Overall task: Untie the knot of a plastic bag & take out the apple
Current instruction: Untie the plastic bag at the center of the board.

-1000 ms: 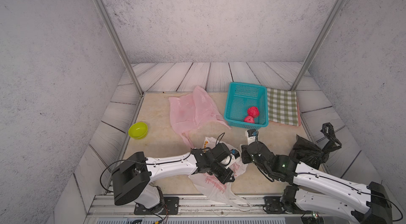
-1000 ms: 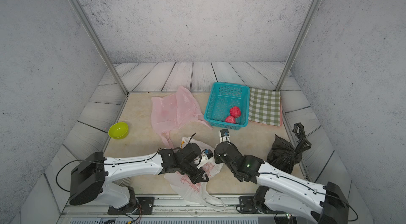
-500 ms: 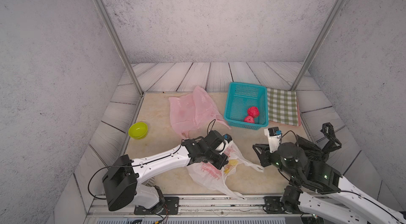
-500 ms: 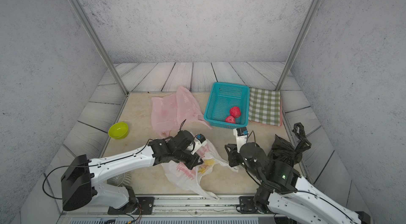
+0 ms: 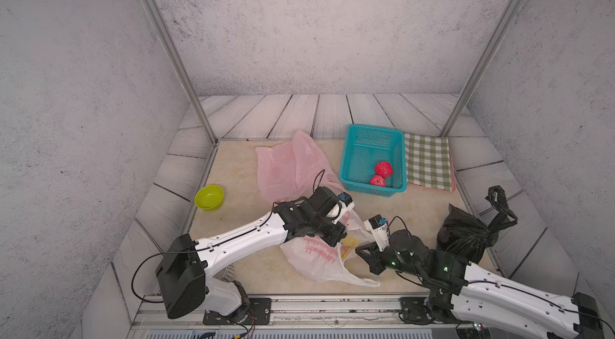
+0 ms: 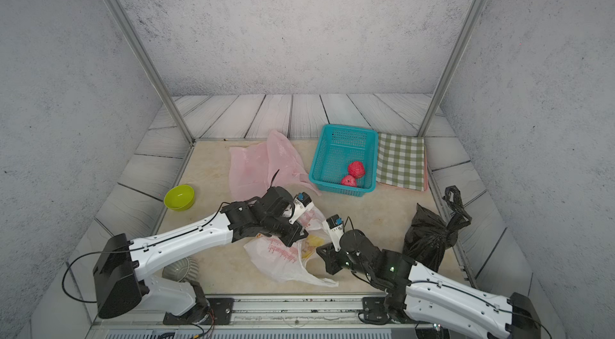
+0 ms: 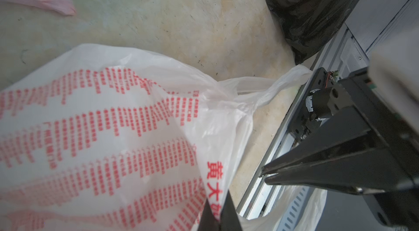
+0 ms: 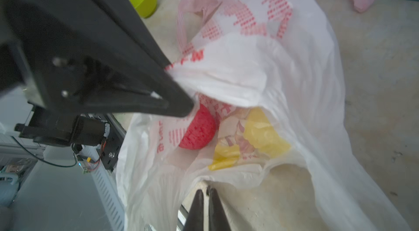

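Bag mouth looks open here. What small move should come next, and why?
Probably open the right pincer and ease it into the white bag toward the apple: the left pincer pinches the rim, holding the mouth open, the apple lies exposed inside, and the right pincer sits shut at the mouth's edge.

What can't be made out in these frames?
- Apple: right wrist view, partly behind left gripper and white bag; not seen in top views.
- Black bag contents: opaque, every view.
- Right gripper: right wrist view, shut at the bag rim; whether it pinches film is unclear.
- Yellow item: blurred inside bag, unidentifiable.
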### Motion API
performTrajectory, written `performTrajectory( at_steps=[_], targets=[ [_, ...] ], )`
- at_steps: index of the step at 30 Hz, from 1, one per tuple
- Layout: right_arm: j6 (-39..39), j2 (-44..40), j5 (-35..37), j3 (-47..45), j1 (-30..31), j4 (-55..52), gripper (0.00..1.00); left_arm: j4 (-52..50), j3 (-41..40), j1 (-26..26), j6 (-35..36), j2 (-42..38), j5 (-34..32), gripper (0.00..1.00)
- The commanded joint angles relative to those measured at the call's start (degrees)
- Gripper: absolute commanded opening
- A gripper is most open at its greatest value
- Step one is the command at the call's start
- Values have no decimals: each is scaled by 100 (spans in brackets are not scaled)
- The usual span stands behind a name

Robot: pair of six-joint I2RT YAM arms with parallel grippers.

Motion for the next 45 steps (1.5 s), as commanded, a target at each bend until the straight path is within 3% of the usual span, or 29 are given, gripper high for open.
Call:
performTrajectory(
  at_steps=[1,4,9,13,19,27,34,38,45],
  targets=[
    [183,368,256,-304,28,1305,5,-105,119,16,79,62,62,0],
    [442,745,521,-720,150,2352,0,-75,127,18,56,81,4,0],
    [570,1175,1703,-1361,557,3721,0,-19,147,38,5,158,-31,0],
    [332,1558,1903,-1396,622,4320,0,0,206,42,7,260,25,0],
    [240,2521,1833,-855,622,3883,0,-47,237,70,14,302,50,0],
    [878,4227,1455,-783,636,4156,0,-216,244,316,78,55,-100,0],
    [1377,4534,1688,-1000,687,3828,0,-772,708,773,395,-251,-546,0],
    [1621,4668,1818,-1090,794,3770,0,-1283,1544,946,678,-102,-986,0],
    [1728,4661,1960,-1047,859,3612,0,-1797,2686,1044,943,262,-1122,0]
  ],
)
